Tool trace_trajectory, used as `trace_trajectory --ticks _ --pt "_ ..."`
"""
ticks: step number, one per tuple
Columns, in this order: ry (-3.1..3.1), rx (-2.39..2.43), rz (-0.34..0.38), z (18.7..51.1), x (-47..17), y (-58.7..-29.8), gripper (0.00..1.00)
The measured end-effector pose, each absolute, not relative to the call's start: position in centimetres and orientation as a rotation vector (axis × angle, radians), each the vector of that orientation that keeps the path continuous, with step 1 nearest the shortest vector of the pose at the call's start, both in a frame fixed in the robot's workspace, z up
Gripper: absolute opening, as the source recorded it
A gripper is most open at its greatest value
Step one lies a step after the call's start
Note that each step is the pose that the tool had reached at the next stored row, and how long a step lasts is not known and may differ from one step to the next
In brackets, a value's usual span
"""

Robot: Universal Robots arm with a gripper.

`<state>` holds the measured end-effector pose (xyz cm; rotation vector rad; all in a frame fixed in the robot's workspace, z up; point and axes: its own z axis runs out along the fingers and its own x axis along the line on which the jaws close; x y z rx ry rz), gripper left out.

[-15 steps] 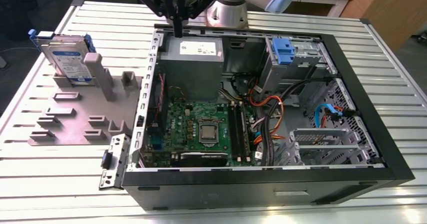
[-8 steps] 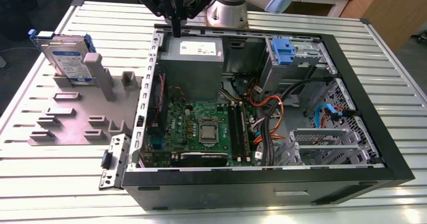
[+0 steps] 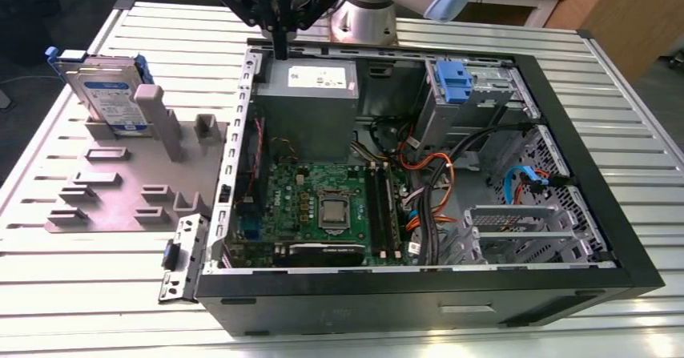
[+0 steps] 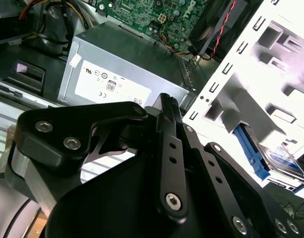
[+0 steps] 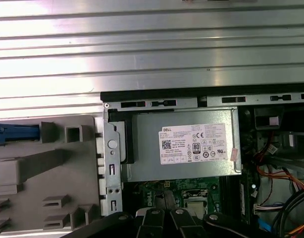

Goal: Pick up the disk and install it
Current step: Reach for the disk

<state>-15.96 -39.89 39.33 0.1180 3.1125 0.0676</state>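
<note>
Slatted metal table (image 3: 96, 294): disk (image 3: 110, 95) well apart from fingers (image 3: 280, 44)

Printed sticker (image 5: 193, 144) on grey metal box (image 5: 144, 146)

Disk (image 3: 107, 94) is finished silver-grey, labelled white-and-blue, railed in blue. Counter (image 3: 86, 294) is ribbed in silver stripes. Fixture (image 3: 118, 190) is moulded plain grey. Case (image 3: 374, 302) is framed in black. Power supply (image 3: 310, 86) is painted grey, white sticker applied. Motherboard (image 3: 320, 206) green, cables (image 3: 428, 166) orange, claw (image 3: 280, 52) black.
</note>
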Motion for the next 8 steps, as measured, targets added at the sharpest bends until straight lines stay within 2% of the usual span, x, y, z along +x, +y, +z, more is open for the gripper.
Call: trace_trajectory --ticks 8 --pt "3.112 0.118 0.068 39.33 -16.23 -39.89 0.11"
